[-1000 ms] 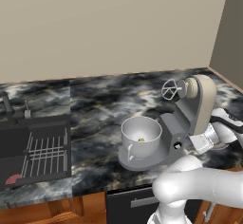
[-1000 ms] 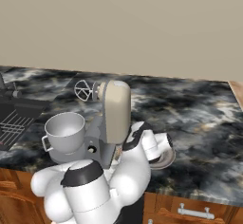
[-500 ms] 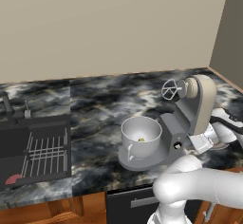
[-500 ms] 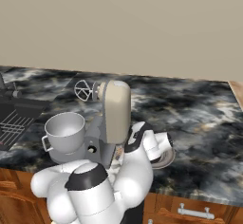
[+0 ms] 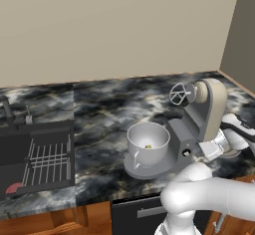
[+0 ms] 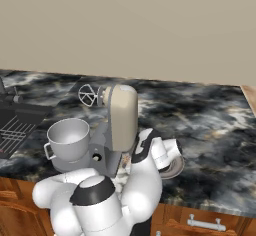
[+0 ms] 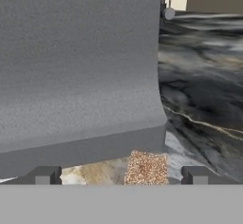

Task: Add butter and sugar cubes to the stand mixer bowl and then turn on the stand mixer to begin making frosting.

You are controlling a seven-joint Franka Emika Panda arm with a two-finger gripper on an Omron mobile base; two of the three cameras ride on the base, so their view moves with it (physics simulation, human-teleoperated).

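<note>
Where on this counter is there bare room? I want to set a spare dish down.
Bare marble lies between the sink and the stand mixer bowl, and behind the stand mixer along the wall. In the right base view, the counter's right end is bare too. It is crowded beside the mixer base, where the open gripper works by the grey plate.

Stand mixer (image 5: 201, 117) on table (image 5: 99, 104), head tilted back, whisk (image 5: 178, 93) up. Stand mixer bowl (image 5: 148, 143) on its base, left of column; small lump inside. Sink (image 5: 35, 162) far left, w/ rack. Plate (image 6: 172, 166) right of mixer, by arm.
</note>
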